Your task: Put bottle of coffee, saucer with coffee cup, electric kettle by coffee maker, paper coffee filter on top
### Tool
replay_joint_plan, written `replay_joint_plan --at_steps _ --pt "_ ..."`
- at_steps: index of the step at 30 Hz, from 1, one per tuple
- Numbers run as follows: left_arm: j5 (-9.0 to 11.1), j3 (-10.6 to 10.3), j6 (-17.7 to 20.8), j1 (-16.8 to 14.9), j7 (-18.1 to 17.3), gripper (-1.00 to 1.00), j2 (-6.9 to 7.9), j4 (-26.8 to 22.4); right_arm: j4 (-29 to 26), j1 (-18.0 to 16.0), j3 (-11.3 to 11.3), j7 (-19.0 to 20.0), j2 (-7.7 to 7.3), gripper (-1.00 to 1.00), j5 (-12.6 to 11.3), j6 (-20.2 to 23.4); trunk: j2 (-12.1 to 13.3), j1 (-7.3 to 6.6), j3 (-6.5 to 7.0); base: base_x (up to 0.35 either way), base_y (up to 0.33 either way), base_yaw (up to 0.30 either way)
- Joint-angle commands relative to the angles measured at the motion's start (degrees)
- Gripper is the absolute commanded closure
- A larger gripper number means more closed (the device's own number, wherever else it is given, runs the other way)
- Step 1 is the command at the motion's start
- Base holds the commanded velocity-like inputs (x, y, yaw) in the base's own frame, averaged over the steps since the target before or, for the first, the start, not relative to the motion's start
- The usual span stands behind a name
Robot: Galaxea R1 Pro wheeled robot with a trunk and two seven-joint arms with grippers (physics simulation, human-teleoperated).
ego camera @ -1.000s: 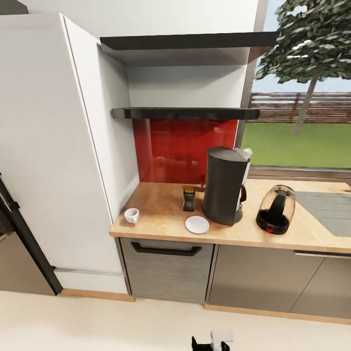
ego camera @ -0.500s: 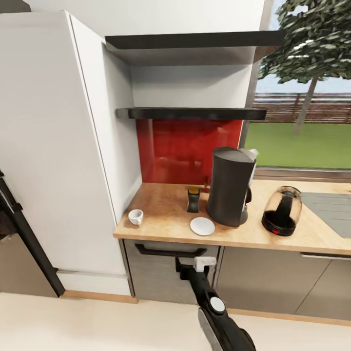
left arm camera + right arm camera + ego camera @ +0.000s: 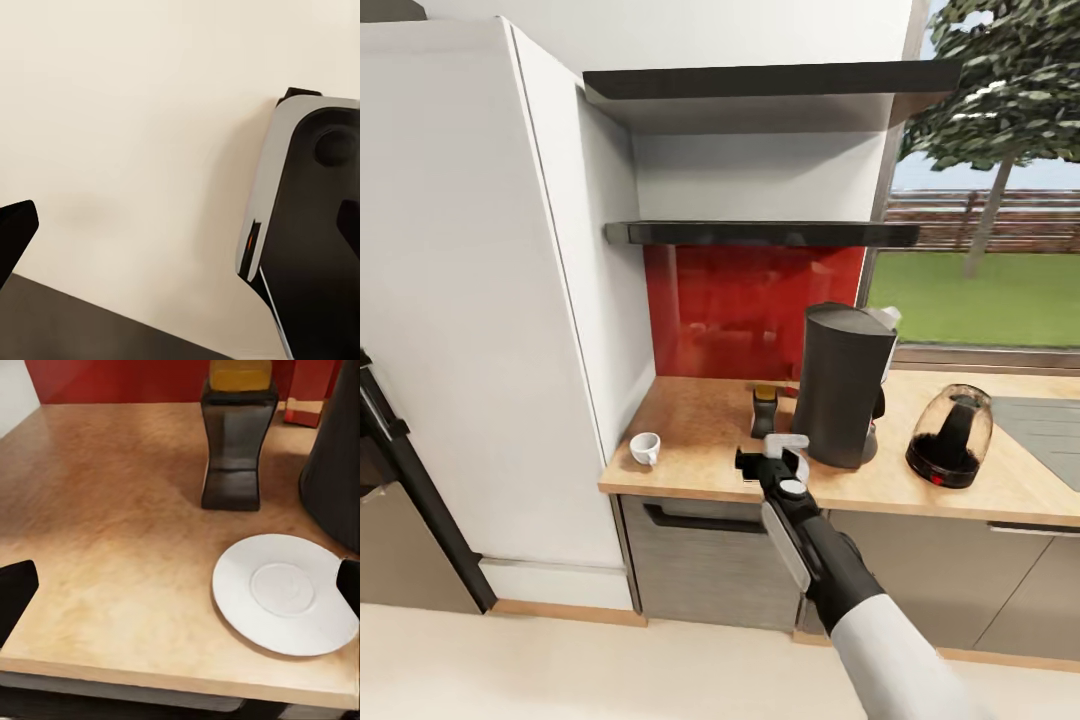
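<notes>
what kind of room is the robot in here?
Most likely a home kitchen: a wooden countertop over cabinet fronts, with a coffee maker and an electric kettle standing on it, a red backsplash behind, and shelves above.

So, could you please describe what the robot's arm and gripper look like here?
The right arm has a white forearm shell, then a black wrist section bearing a light grey panel and a round grey button. The right gripper is black with a white part.

Right arm [image 3: 830, 570] with a white sleeve-like upper segment, black forearm with a grey panel and round white disc, and black-and-white gripper [image 3: 772, 457]
</notes>
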Motion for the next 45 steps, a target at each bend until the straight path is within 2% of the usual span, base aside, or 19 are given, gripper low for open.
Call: replay_joint_plan --at_steps 1,3,6,7,9,10,13,16,19,21,24,35,40,45 --pt "-0.6 0.3 -0.1 0.0 0.1 -1.00 -0.06 -0.1 -0.1 -0.6 0.1 -0.7 0.00 -1.00 -0.5 1.0 -0.1 0.03 -0.10 0.000 0.000 0.000" --pt "-0.6 0.2 -0.1 0.0 0.1 -1.00 -0.14 -0.1 -0.1 -3.1 0.1 -1.5 0.00 -1.00 -1.6 5.0 -0.1 0.03 -0.10 0.000 0.000 0.000" --pt "-0.6 0.2 -0.1 0.0 0.2 -1.00 -0.24 -0.1 0.3 -6.5 0.1 -2.2 0.00 -1.00 -6.4 12.9 -0.1 0.03 -0.10 0.000 0.000 0.000" --pt "-0.6 0.2 -0.1 0.0 0.2 -1.00 -0.34 -0.1 0.4 -8.3 0.1 -3.8 0.00 -1.00 -9.1 16.8 -0.1 0.03 -0.10 0.000 0.000 0.000" --pt "-0.6 0.2 0.0 0.0 0.2 -1.00 -0.40 -0.1 0.4 -9.7 0.1 -6.7 0.00 -1.00 -11.4 19.6 -0.1 0.03 -0.10 0.000 0.000 0.000" --pt "-0.6 0.3 0.1 0.0 0.3 -1.00 -0.43 -0.1 0.4 -10.6 0.1 -10.0 0.00 -1.00 -13.2 21.2 -0.1 0.03 -0.10 0.000 0.000 0.000" --pt "-0.6 0.4 0.3 0.0 0.3 -1.00 -0.45 -0.1 0.3 -11.3 0.1 -14.8 0.00 -1.00 -15.8 22.4 -0.1 0.03 -0.10 0.000 0.000 0.000" --pt "-0.6 0.4 0.3 0.0 0.4 -1.00 -0.41 -0.1 0.4 -11.5 0.2 -16.3 0.00 -1.00 -18.0 22.8 -0.1 0.03 -0.10 0.000 0.000 0.000" --pt "-0.6 0.4 0.4 0.0 0.4 -1.00 -0.38 0.1 0.8 -11.5 0.2 -16.9 0.00 -1.00 -20.4 26.9 -0.1 0.03 -0.10 0.008 0.000 0.000" --pt "-0.6 0.4 0.5 0.0 0.4 -1.00 -0.40 0.2 1.2 -11.5 0.2 -17.0 0.00 -1.00 -21.1 31.4 -0.1 0.03 -0.10 0.130 0.070 0.000" --pt "-0.5 0.4 0.5 0.0 0.5 -1.00 -0.41 0.3 1.3 -11.5 0.0 -17.6 0.00 -1.00 -21.4 33.0 -0.1 0.03 -0.10 0.210 0.181 0.000" --pt "-0.6 0.3 -0.5 0.1 0.6 -1.00 -0.44 -0.4 4.7 -11.5 -0.1 -18.1 0.00 -1.00 -21.6 32.7 -0.1 0.03 -0.10 0.151 0.141 0.000" --pt "-0.7 0.1 -1.7 0.1 0.5 -1.00 -0.65 -0.7 3.2 -11.5 0.4 -18.0 0.00 -1.00 -21.6 32.7 -0.1 0.03 -0.10 0.000 0.000 0.000" --pt "-1.5 -0.2 -3.3 -0.5 0.0 -1.00 0.36 -1.1 1.6 -11.5 0.5 -18.1 0.00 -1.00 -21.4 32.6 -0.1 0.03 -0.10 0.000 0.000 0.000"
